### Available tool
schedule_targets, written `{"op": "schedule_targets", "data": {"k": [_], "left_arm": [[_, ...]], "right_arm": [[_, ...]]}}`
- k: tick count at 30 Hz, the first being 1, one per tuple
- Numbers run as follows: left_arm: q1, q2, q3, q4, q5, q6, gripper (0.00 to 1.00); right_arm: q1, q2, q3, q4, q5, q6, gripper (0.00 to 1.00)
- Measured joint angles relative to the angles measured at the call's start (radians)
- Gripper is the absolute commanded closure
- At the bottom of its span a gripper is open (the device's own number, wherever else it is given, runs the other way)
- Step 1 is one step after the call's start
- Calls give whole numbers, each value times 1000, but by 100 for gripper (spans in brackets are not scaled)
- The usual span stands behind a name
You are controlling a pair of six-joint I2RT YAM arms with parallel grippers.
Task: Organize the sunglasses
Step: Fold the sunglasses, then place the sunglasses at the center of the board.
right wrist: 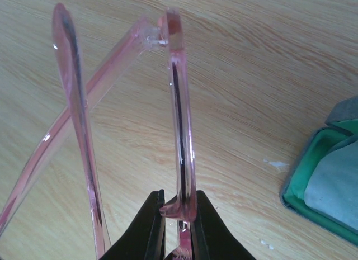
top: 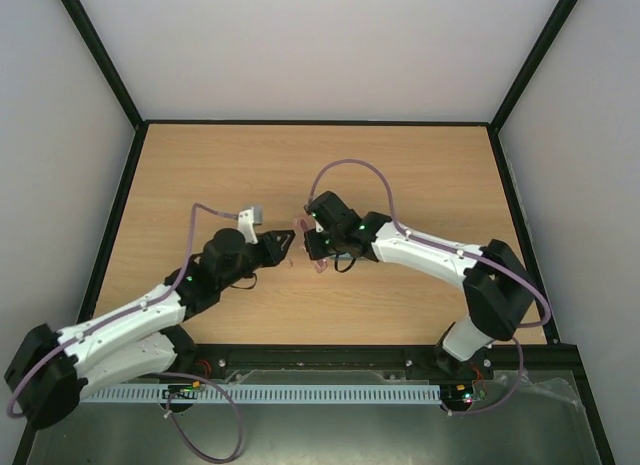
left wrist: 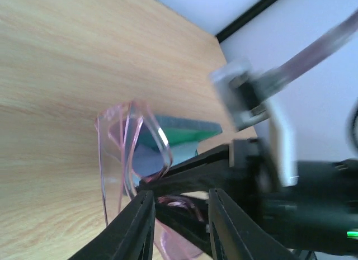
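Light wood-grain table (top: 200, 175) with a black rim. An open blue-grey case (right wrist: 307, 165), green-lined, lies flat on it.

The thin translucent pink sunglasses (right wrist: 180, 131) run off the right wrist view's bottom and left edges, the green-lined blue-grey case (right wrist: 307, 165) is cut by its right edge, and the left wrist view blurs a pale grey cable fitting (left wrist: 251, 98).

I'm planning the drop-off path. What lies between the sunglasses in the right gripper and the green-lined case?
Nothing: only bare wooden table, with a few pale specks, separates the sunglasses from the case, as the right wrist view shows.
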Motion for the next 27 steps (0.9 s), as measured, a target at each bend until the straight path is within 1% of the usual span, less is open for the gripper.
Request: {"op": "schedule_targets", "data": {"k": [5, 9, 11, 12, 14, 17, 20, 23, 27], "left_arm": [[60, -166, 0, -93, -33, 15, 70], [98, -249, -31, -131, -42, 17, 70], [109, -266, -56, -149, -41, 17, 70], [114, -269, -70, -155, -40, 17, 70], [123, -269, -95, -171, -34, 16, 70], [134, -270, -111, -193, -23, 16, 70], [150, -278, -112, -195, -11, 18, 70], [167, -288, -113, -195, 2, 20, 70], [185, -294, -124, -192, 20, 21, 70]], "right_arm": [[11, 103, 10, -4, 57, 5, 98], [46, 228, 36, -35, 145, 18, 97], [68, 274, 54, -50, 186, 24, 91], [80, 292, 63, -57, 206, 26, 86], [95, 315, 80, -70, 235, 32, 71], [114, 331, 106, -85, 267, 43, 61], [124, 331, 127, -100, 289, 49, 57], [129, 331, 142, -117, 307, 53, 56], [129, 329, 160, -144, 328, 53, 57]]}}
